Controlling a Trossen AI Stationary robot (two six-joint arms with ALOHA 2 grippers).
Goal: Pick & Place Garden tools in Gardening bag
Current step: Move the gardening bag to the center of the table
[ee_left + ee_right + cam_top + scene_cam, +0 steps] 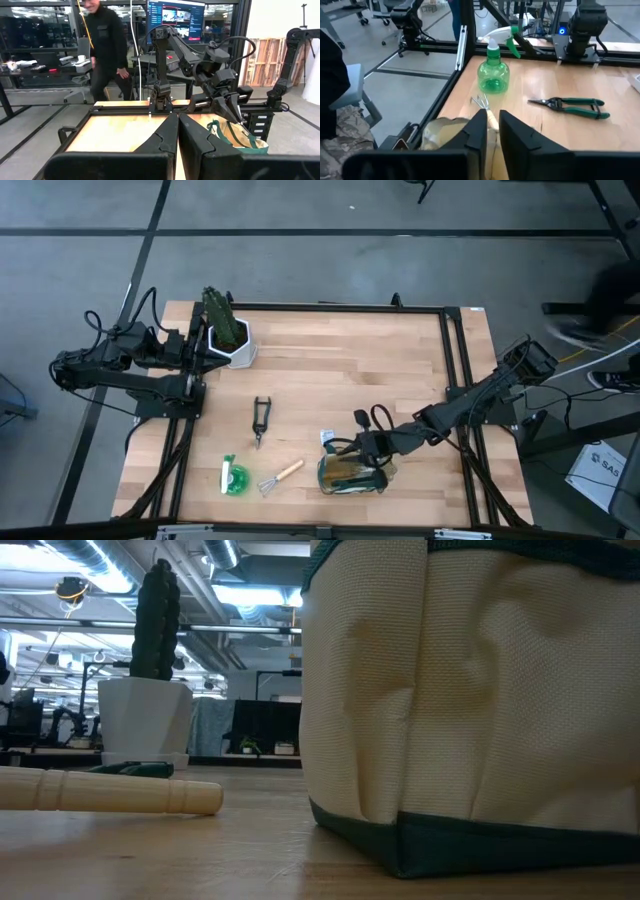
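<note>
The right gripper [352, 448] hangs over the open top of the gardening bag [352, 473], which stands near the front edge of the table [350, 370]. In the right wrist view its two fingers [479, 131] stand close together with only a narrow gap, their tips down at the tan fabric of the bag's mouth; whether they pinch anything there I cannot tell.

The left gripper [177, 145] waits at the far left corner, fingers pressed together on nothing, just beside the white pot with the green plant [228, 335].

Three tools lie on the wood left of the bag. The shears [260, 420] lie nearest the table's middle. The mini rake [279, 477] lies just beside the bag, its wooden handle pointing toward it. The green spray bottle [233, 478] stands upright beyond the rake.

In the left wrist view a person in dark clothes [106, 45] stands in the room beyond the table.
</note>
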